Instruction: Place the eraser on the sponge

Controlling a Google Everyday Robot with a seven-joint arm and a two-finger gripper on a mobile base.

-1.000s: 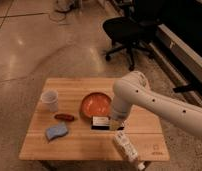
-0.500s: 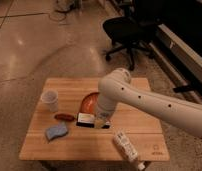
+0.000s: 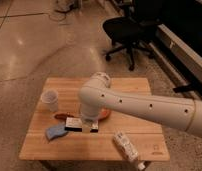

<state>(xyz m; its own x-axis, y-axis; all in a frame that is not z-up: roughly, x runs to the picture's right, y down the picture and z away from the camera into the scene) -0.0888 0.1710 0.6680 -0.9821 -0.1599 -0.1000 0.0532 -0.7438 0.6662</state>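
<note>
The thick white robot arm (image 3: 144,105) reaches in from the right edge across the square light wooden table (image 3: 94,150), bends at a rounded joint above the table's middle and turns straight down. At its lower end the gripper (image 3: 89,125) points at the tabletop, its fingers closed on the small flat black eraser with a white face (image 3: 73,123). The eraser is held level, just right of the light blue wavy-edged soft sponge (image 3: 55,132) and not on it; it does not touch the wood. The arm covers most of the orange bowl (image 3: 105,114), leaving only a sliver of rim. A small dark red oblong thing (image 3: 61,116) peeks out behind the eraser. A pale translucent cup (image 3: 50,100) stands at the left, and a long white printed carton (image 3: 126,146) lies near the front right edge, its print unreadable. A black office chair (image 3: 125,30) stands on the floor behind.
</note>
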